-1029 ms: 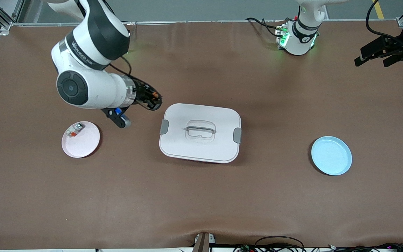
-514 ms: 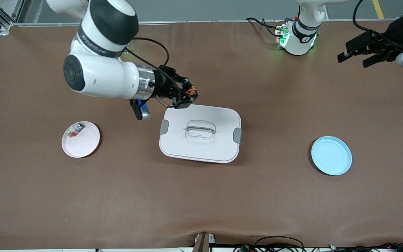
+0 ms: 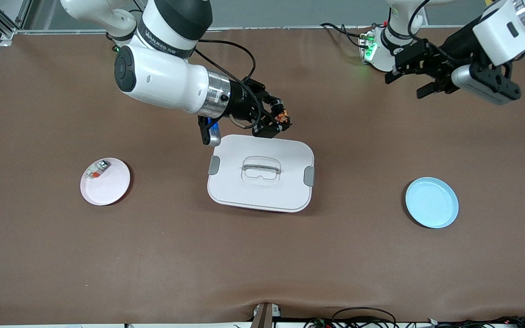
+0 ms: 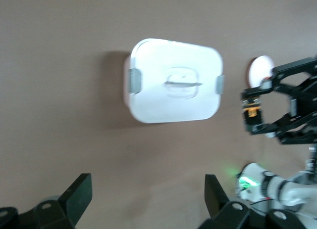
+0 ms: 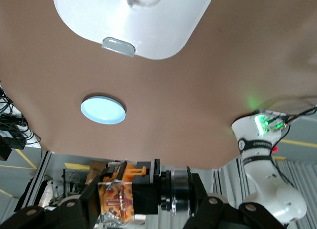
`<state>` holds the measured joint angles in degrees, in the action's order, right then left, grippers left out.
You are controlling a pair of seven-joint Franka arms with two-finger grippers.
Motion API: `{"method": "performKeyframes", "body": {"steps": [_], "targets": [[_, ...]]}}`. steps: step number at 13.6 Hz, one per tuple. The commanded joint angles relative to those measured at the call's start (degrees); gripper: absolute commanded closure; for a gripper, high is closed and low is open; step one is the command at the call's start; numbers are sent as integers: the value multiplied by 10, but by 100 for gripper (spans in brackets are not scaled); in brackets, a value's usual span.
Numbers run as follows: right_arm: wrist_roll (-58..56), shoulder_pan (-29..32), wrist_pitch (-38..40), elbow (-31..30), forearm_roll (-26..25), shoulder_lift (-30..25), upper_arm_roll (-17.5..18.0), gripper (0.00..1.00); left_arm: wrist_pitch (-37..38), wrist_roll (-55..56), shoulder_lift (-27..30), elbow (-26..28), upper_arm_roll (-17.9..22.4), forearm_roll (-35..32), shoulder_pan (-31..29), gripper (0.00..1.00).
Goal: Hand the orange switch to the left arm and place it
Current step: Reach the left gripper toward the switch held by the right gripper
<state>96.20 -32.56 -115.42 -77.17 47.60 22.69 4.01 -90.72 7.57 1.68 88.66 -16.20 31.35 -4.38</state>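
My right gripper (image 3: 277, 121) is shut on the orange switch (image 3: 283, 117), a stubby black part with an orange face, and holds it in the air over the table just past the box's edge nearest the robots' bases. The switch fills the right wrist view (image 5: 143, 195) between the fingers. The white box (image 3: 261, 173) with grey side clips sits mid-table; it also shows in the left wrist view (image 4: 173, 80) and the right wrist view (image 5: 148, 26). My left gripper (image 3: 412, 82) is open and empty, up in the air near the left arm's base; the left wrist view (image 4: 148, 202) shows it wide apart.
A pink plate (image 3: 105, 181) with a small white-grey component (image 3: 97, 169) lies toward the right arm's end. A light blue plate (image 3: 431, 202) lies toward the left arm's end; it also shows in the right wrist view (image 5: 103, 110). The left arm's base (image 3: 386, 50) stands at the table's edge.
My right gripper has carried the orange switch from beside the pink plate toward the table's middle, past the box's corner. My left gripper has swung in from the table's end toward the middle.
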Motion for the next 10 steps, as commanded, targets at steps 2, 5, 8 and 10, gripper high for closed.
{"method": "performKeyframes", "body": {"steps": [2,5,8,10], "targets": [[7,-1,-1,16,35,11,-5,64,-53,-3,-14,12,-22,52,-4,0],[7,-8,-14,16,32,15,-5,64,-101,-3,-35,12,-45,87,-4,2],[7,-8,-14,16,30,15,-5,64,-148,-3,-62,12,-66,107,2,6],[7,-8,-14,16,29,15,-5,64,-182,-3,-83,12,-87,117,4,9]]}}
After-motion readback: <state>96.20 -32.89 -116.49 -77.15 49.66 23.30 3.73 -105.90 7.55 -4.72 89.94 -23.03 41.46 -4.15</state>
